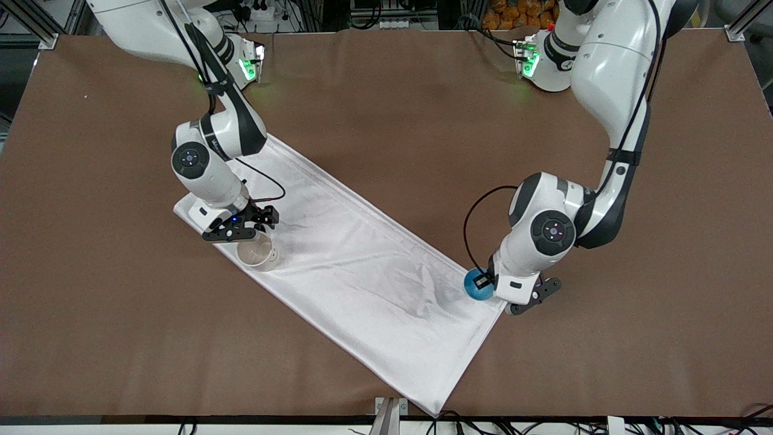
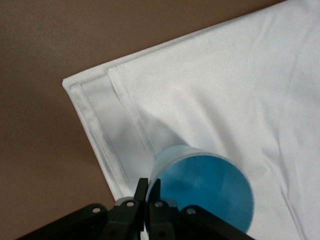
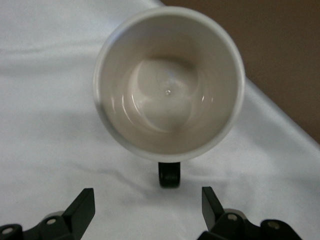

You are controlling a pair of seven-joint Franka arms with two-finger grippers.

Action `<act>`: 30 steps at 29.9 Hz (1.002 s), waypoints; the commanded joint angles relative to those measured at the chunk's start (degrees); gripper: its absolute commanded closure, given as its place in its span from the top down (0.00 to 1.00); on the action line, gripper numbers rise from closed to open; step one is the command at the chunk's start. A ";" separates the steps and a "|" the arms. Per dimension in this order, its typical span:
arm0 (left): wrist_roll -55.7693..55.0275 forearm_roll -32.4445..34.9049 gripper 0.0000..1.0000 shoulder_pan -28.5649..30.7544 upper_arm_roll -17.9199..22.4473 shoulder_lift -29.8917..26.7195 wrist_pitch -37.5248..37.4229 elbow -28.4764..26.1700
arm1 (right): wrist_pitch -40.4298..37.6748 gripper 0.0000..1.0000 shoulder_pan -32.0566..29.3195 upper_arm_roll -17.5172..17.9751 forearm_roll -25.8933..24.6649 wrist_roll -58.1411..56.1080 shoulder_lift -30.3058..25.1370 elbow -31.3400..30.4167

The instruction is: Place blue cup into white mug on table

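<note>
Three cameras: one high overview, two close wrist views.
The front camera looks down across the counter (image 1: 386, 109) toward both bases; each wrist camera looks steeply down, sharing the white cloth (image 1: 356, 266) with it.

The left arm, white with dark joints, comes down from the upper right of the front view, elbow bent, its wrist low at the lower right of centre. Its black two-finger left gripper (image 2: 148, 192) has the fingers (image 2: 141, 190) pinched tight together. The right arm descends from the upper left, wrist pointing down at left of centre; its black right gripper (image 3: 148, 206) holds its fingers (image 3: 84, 206) spread wide.
</note>
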 commanded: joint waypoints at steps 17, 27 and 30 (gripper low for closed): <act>20.00 0.81 0.00 5.62 0.00 -14.00 -18.65 -7.42 | -0.32 0.00 -0.62 0.42 -1.31 0.82 2.88 4.30; 23.51 1.08 0.00 7.82 0.09 -17.96 -19.01 -9.62 | -3.48 0.00 1.92 0.60 -1.05 6.88 2.18 7.63; 23.60 1.25 0.00 7.82 0.18 -18.31 -19.09 -9.88 | -7.34 0.00 3.94 0.60 -1.05 10.48 2.27 10.53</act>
